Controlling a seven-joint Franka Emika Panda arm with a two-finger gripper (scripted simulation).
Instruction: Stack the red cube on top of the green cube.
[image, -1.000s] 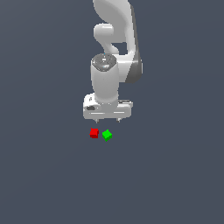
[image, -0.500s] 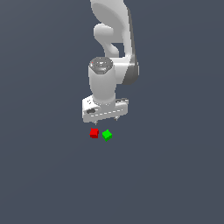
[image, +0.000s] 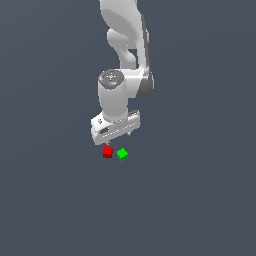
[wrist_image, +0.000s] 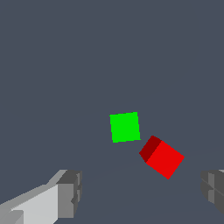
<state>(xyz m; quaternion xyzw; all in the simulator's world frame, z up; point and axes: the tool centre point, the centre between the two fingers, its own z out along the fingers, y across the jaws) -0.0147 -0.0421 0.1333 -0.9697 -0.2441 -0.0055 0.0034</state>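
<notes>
The red cube (image: 107, 152) and the green cube (image: 122, 154) lie side by side on the grey floor, a small gap between them, red on the exterior view's left. My gripper (image: 117, 139) hangs just above and behind them, open and empty. In the wrist view the green cube (wrist_image: 125, 127) sits square, and the red cube (wrist_image: 162, 157) is turned at an angle next to it. The red cube lies ahead of and below my two fingertips (wrist_image: 70, 192), nearer the wrist view's right one, and the gripper (wrist_image: 142, 192) holds nothing.
The plain dark grey floor (image: 200, 200) spreads all around the cubes. The white arm (image: 125, 40) rises behind the gripper. No other objects show.
The gripper has shifted slightly toward the exterior view's left and come a little lower over the cubes. The cubes have not moved.
</notes>
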